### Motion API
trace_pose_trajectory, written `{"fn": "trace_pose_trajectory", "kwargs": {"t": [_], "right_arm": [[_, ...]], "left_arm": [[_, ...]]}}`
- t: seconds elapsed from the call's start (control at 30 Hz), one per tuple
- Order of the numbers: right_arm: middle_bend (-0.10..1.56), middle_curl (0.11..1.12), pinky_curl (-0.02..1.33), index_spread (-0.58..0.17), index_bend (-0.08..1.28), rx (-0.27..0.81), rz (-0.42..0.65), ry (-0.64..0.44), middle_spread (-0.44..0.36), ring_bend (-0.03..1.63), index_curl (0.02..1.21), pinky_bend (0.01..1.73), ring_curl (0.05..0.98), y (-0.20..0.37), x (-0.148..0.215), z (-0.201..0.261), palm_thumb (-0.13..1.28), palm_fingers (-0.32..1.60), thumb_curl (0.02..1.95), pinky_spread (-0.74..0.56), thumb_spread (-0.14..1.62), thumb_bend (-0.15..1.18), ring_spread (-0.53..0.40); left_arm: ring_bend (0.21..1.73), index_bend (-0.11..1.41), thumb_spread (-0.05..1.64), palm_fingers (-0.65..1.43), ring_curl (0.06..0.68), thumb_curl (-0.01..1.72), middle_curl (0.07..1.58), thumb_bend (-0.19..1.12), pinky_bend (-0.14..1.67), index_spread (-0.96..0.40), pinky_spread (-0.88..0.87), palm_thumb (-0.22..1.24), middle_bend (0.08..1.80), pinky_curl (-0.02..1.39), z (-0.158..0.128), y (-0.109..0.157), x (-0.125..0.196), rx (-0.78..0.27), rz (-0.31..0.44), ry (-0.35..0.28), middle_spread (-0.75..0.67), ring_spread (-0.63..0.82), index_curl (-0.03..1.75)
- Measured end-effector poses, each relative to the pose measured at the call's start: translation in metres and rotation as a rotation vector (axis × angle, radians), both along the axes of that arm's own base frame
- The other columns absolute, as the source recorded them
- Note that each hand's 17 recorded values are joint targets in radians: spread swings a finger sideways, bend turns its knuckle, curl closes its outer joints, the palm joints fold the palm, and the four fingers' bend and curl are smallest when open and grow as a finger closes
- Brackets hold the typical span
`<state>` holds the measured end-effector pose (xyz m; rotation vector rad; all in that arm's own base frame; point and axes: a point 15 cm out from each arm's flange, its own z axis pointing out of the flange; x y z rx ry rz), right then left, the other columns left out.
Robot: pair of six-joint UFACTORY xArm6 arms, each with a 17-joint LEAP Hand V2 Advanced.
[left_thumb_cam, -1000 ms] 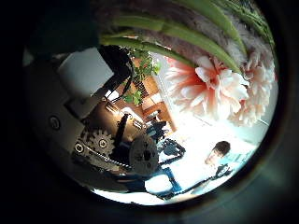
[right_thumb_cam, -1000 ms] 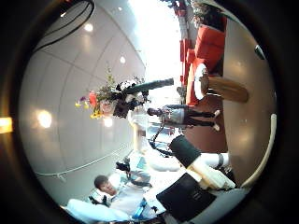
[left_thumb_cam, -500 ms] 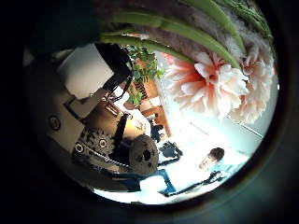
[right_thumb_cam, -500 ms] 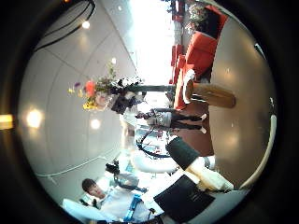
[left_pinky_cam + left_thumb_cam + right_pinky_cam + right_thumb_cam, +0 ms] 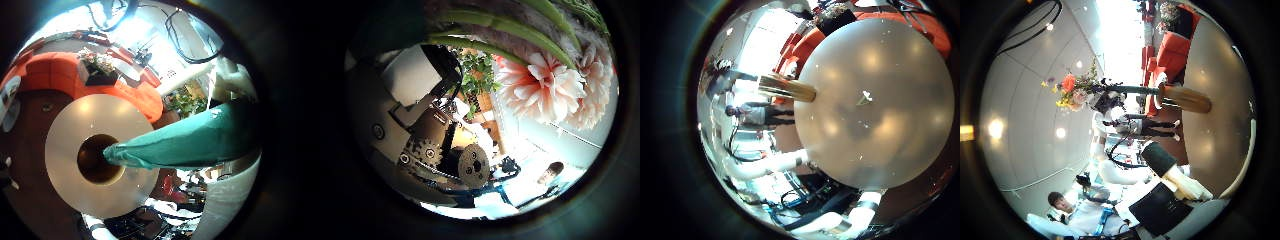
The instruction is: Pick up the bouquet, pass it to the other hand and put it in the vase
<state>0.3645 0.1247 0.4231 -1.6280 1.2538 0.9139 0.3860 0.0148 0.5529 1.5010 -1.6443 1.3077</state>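
In the right thumb side palm view my left hand [image 5: 1110,101] is curled round the bouquet [image 5: 1072,86] and holds it above the vase's mouth. The stems [image 5: 1138,90] reach the mouth of the vase [image 5: 1186,98], which stands on the round table [image 5: 1222,90]. The left little finger side view looks down on the vase's opening [image 5: 98,158], with the bouquet's wrapped stems [image 5: 190,140] pointing at it. Large blooms [image 5: 545,85] and stems [image 5: 510,35] fill the left thumb side view. My right hand [image 5: 1166,166] is away from the bouquet, fingers straight, holding nothing.
The vase [image 5: 788,88] stands near the rim of the round table [image 5: 875,110]. Sofas [image 5: 60,70] and a potted plant [image 5: 100,68] stand beyond the table. An arm's white links [image 5: 790,160] cross beside the table.
The stem ends have closed on the vase and now meet its mouth. In the left thumb side view the room behind the blooms has shifted, so that hand has moved.
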Motion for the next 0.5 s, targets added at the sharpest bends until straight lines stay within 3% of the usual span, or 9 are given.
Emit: {"fn": "trace_pose_trajectory", "kwargs": {"t": [0.5], "right_arm": [[0.19, 0.32, 0.32, -0.34, 0.16, -0.015, 0.019, 0.012, 0.138, 0.46, 0.27, 0.57, 0.248, 0.004, -0.003, -0.006, 0.73, 0.07, 0.51, 0.5, 1.0, -0.02, 0.27]], "left_arm": [[1.48, 0.43, 1.06, 1.09, 0.534, 1.01, 0.94, -0.01, 1.22, -0.78, -0.57, 1.01, 1.16, 0.8, -0.033, 0.015, 0.015, 0.009, 0.055, 0.017, -0.5, -0.4, 1.44]]}}
